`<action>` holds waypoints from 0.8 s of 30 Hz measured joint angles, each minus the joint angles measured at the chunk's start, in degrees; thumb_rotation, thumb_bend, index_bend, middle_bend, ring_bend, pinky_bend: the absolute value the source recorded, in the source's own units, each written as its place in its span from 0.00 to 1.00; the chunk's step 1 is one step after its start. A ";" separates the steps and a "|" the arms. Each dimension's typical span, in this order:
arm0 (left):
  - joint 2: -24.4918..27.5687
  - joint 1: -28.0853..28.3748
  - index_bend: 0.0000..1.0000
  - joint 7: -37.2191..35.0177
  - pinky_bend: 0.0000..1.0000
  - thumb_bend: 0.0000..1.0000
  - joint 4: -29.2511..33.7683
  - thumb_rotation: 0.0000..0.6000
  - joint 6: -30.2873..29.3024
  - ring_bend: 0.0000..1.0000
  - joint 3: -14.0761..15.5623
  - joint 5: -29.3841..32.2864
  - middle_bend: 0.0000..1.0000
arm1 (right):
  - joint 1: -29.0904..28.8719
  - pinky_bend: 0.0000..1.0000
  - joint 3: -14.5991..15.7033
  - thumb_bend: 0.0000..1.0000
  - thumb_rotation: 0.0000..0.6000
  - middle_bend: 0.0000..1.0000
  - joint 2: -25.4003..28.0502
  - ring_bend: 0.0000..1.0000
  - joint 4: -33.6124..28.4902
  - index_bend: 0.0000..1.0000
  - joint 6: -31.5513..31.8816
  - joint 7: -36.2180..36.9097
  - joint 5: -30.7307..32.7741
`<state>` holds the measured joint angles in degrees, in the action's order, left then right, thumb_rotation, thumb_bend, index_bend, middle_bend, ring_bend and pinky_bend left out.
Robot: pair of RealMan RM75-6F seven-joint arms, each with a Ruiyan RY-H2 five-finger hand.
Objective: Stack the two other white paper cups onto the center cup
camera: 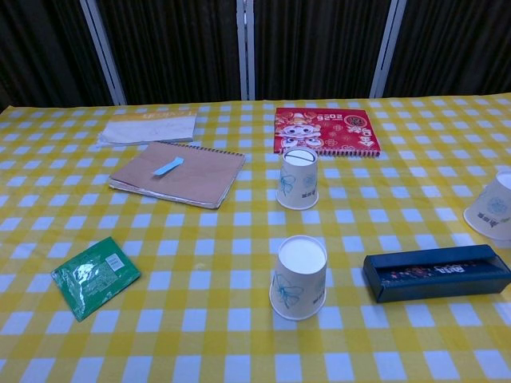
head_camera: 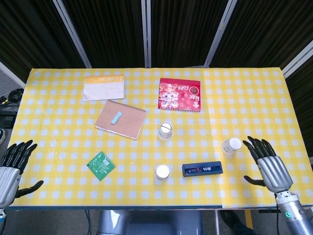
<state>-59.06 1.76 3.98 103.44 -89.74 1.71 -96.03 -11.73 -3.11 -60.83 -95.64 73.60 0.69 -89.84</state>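
My right hand (head_camera: 268,165) hovers over the table's right front edge, fingers spread and holding nothing, just beside the right cup (head_camera: 231,146). My left hand (head_camera: 11,166) hangs at the left front corner, fingers also apart and empty. All three cups stand upside down on the checked tablecloth (head_camera: 58,137): the middle cup (head_camera: 166,130) below the red calendar (head_camera: 179,94), the front cup (head_camera: 162,173) next to the dark blue box (head_camera: 202,169).
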 measured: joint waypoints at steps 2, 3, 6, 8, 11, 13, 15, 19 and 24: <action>-0.27 0.38 0.00 0.99 0.00 0.00 -0.01 1.00 0.79 0.00 -0.43 1.01 0.00 | -2.32 0.17 -0.82 0.00 1.00 0.12 -0.09 0.03 1.51 0.11 -3.93 0.72 1.61; -0.46 0.63 0.00 1.55 0.00 0.00 0.00 1.00 1.37 0.00 -0.70 1.77 0.00 | -3.95 0.18 -1.40 0.00 1.00 0.13 -0.27 0.03 2.77 0.11 -6.36 1.18 2.68; -0.86 1.21 0.00 2.22 0.00 0.00 0.04 1.00 2.63 0.00 -1.32 3.47 0.00 | -7.71 0.20 -2.65 0.03 1.00 0.13 -1.20 0.04 6.36 0.12 -11.16 2.08 4.86; -1.02 1.53 0.00 2.49 0.00 0.00 0.11 1.00 3.32 0.00 -1.57 4.19 0.00 | -9.37 0.20 -3.09 0.05 1.00 0.13 -1.87 0.04 7.82 0.14 -13.59 2.56 5.86; -1.17 1.92 0.00 2.98 0.00 0.00 0.20 1.00 4.34 0.00 -1.68 4.98 0.00 | -11.35 0.20 -3.55 0.06 1.00 0.14 -2.83 0.04 9.22 0.16 -17.54 3.47 7.33; -1.25 2.11 0.00 3.32 0.00 0.00 0.28 1.00 4.84 0.00 -1.72 5.52 0.00 | -12.88 0.21 -3.79 0.06 1.00 0.15 -3.51 0.04 10.42 0.16 -20.14 3.78 8.31; -1.30 2.17 0.00 3.54 0.00 0.00 0.37 1.00 4.99 0.00 -1.78 5.92 0.00 | -14.35 0.22 -3.95 0.06 1.00 0.15 -4.18 0.04 11.78 0.16 -22.41 3.60 9.38; -1.41 2.25 0.00 3.86 0.00 0.00 0.46 1.00 5.23 0.00 -1.83 6.30 0.00 | -15.96 0.22 -3.98 0.08 1.00 0.17 -4.75 0.05 12.56 0.18 -25.73 3.08 11.61; -1.59 2.57 0.00 4.19 0.00 0.00 0.51 1.00 6.01 0.00 -1.75 6.70 0.00 | -17.30 0.29 -4.02 0.14 1.00 0.22 -5.69 0.11 14.24 0.22 -27.82 2.57 13.44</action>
<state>-60.65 4.33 8.17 103.95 -83.73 -0.05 -89.33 -29.03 -7.13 -66.52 -81.40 45.78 3.26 -76.40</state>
